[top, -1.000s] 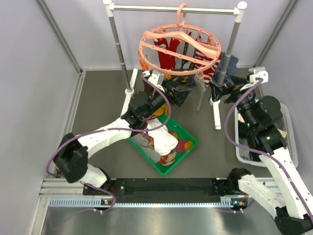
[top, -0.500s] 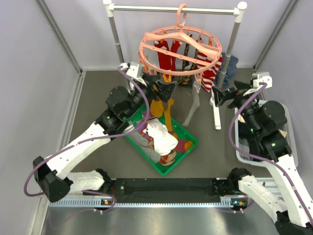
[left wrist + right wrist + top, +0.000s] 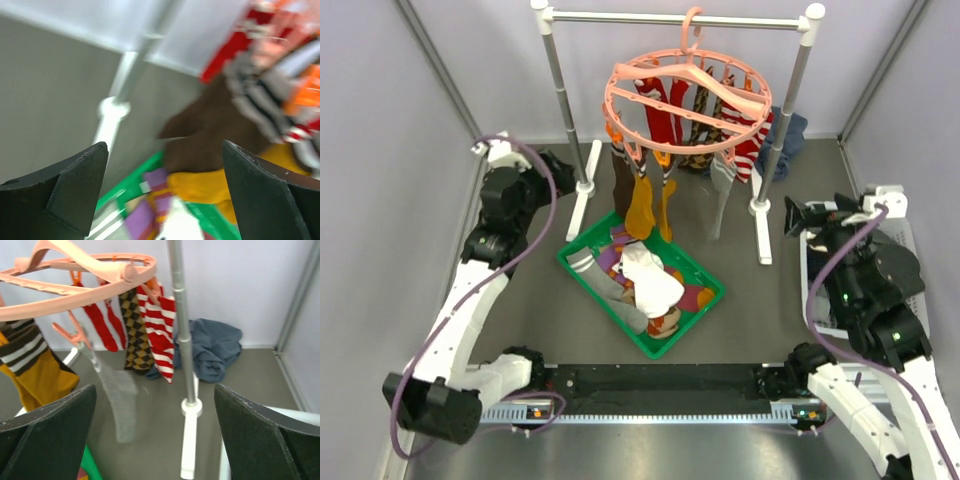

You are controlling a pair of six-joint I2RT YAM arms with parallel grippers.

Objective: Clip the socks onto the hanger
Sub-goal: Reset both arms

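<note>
The salmon-pink hanger (image 3: 687,105) hangs by its hook from the rail. Dark brown (image 3: 622,180), mustard (image 3: 640,205), grey (image 3: 720,200), red (image 3: 655,120) and red-and-white striped (image 3: 750,150) socks dangle from its clips. More socks (image 3: 650,285) lie in the green tray (image 3: 582,250). My left gripper (image 3: 563,168) is open and empty, left of the hanger; its wrist view shows blurred brown (image 3: 210,135) and mustard (image 3: 200,182) socks ahead. My right gripper (image 3: 798,216) is open and empty at the right, facing the hanger (image 3: 75,270), the grey sock (image 3: 120,400) and the striped sock (image 3: 160,330).
The silver rail (image 3: 680,17) stands on two posts, one post (image 3: 182,340) right in front of my right gripper. A blue-grey cloth (image 3: 212,350) lies behind that post. A white basket (image 3: 912,250) sits at the right wall. Grey walls close in on both sides.
My left gripper opened and drew back to the left, away from the hanger, leaving the mustard sock hanging there. The right arm backed off a little to the right.
</note>
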